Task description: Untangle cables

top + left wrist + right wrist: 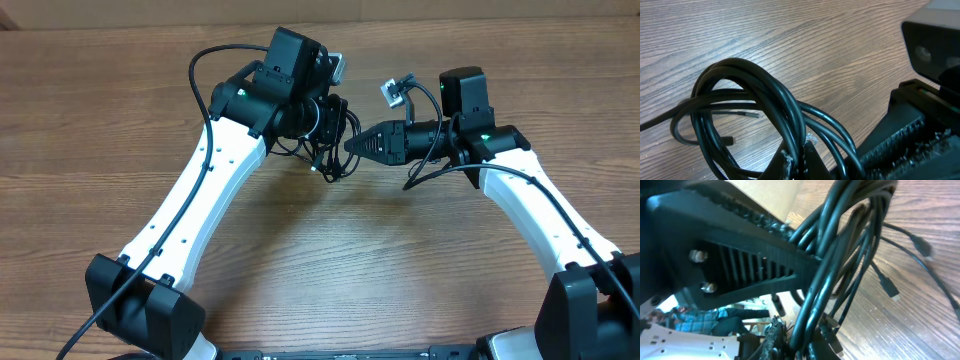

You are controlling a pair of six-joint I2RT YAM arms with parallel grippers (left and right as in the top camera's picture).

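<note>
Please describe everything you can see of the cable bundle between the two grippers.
The cables are several thin, glossy black cords, rubbery in look, looped together in one tangled bundle. Some loose ends carry small plugs, one silver-tipped. The bundle hangs between the arms; the left gripper is shut on its strands, and the right gripper is closing on it from the other side. Whether its lower loops touch the wooden table cannot be told.

- Wooden table [320, 270]: brown, grain running side to side.
- Black cables [328, 140] bundled over its middle; touching the board or hanging clear, cannot tell.
- Black arm mounts at the near edge: left base [140, 305] near-left of the cables, right base [590, 310] near-right.
</note>
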